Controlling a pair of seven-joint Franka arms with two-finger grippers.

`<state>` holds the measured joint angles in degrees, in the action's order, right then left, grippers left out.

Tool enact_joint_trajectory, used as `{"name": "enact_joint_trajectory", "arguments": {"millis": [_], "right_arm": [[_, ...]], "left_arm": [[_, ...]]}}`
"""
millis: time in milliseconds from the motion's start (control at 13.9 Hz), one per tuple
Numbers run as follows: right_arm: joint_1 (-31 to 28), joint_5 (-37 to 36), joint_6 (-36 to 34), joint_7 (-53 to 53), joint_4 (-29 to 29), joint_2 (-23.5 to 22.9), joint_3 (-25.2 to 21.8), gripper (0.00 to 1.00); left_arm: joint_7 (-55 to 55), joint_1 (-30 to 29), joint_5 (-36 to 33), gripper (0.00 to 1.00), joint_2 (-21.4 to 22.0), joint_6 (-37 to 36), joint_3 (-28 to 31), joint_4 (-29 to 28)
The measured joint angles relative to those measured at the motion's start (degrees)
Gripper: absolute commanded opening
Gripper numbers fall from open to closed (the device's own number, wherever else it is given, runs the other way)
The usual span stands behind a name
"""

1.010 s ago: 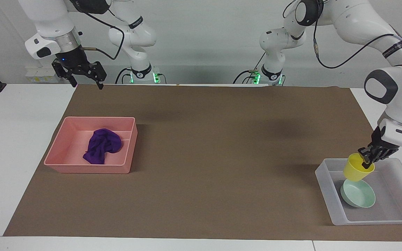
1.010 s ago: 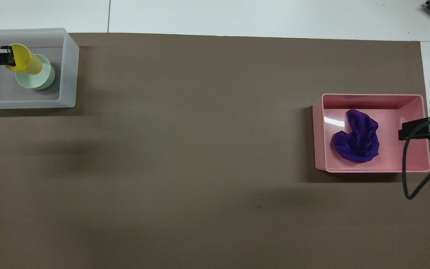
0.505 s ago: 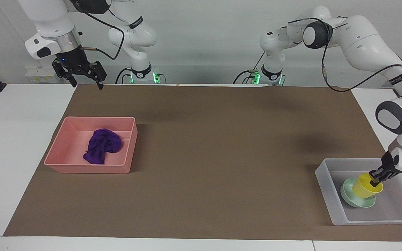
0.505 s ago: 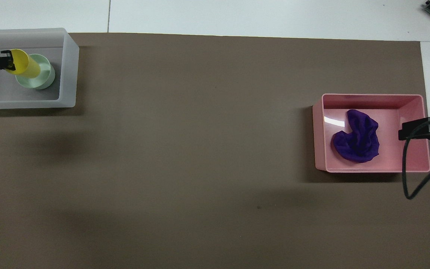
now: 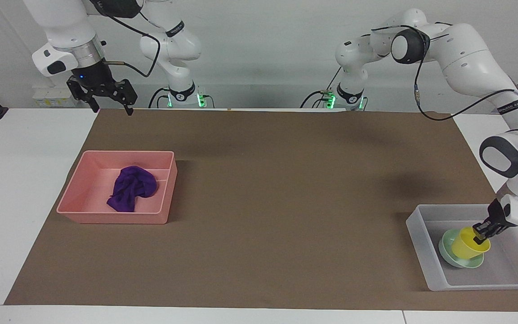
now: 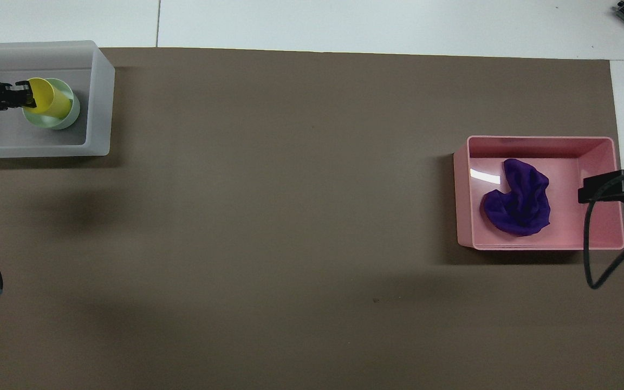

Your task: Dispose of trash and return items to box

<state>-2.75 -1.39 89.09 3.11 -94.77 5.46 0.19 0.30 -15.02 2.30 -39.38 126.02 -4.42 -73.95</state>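
My left gripper [image 5: 481,233] is shut on the rim of the yellow cup [image 5: 468,245] and holds it in the mint-green bowl [image 5: 447,253]. The bowl sits in the translucent box [image 5: 421,252] at the left arm's end of the table. The overhead view shows the same: left gripper [image 6: 25,96], cup [image 6: 46,97], bowl [image 6: 69,116], box [image 6: 98,108]. The purple cloth wad [image 5: 131,189] lies in the pink tray [image 5: 115,218], also in the overhead view [image 6: 520,197]. My right gripper [image 5: 111,108] waits open and empty, raised above the table edge near the pink tray.
A brown mat [image 5: 286,180] covers most of the table, with white table surface at both ends. The pink tray [image 6: 463,195] stands at the right arm's end. A black cable [image 6: 588,254] from the right arm hangs over the tray's corner.
My left gripper has lowered the yellow cup from above the box down into the mint-green bowl. The right arm has not moved.
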Motion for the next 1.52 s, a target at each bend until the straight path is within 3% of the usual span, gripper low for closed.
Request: {"name": "enact_joint_trajectory", "arguments": {"millis": [72,361,505,1082,1515], "right_arm": [[0.0,0.0,0.0,0.0,0.0,0.0,0.0,1.00],[0.0,0.0,0.0,0.0,0.0,0.0,0.0,1.00],[0.0,0.0,0.0,0.0,0.0,0.0,0.0,1.00],[0.0,0.0,0.0,0.0,0.0,0.0,0.0,1.00],[0.0,0.0,0.0,0.0,0.0,0.0,0.0,1.00]], "left_arm": [[0.0,-0.1,0.0,1.00,0.2,-0.2,0.0,0.0],[2.4,-0.2,0.0,1.00,2.0,-0.9,-0.3,0.0],[6.8,0.4,0.0,1.00,4.9,-1.8,-0.7,-1.1],[9.6,8.9,0.0,1.00,29.0,-6.1,-1.1,-22.6],[5.6,17.0,-1.2,1.00,42.2,-16.0,-1.3,-29.6]]}}
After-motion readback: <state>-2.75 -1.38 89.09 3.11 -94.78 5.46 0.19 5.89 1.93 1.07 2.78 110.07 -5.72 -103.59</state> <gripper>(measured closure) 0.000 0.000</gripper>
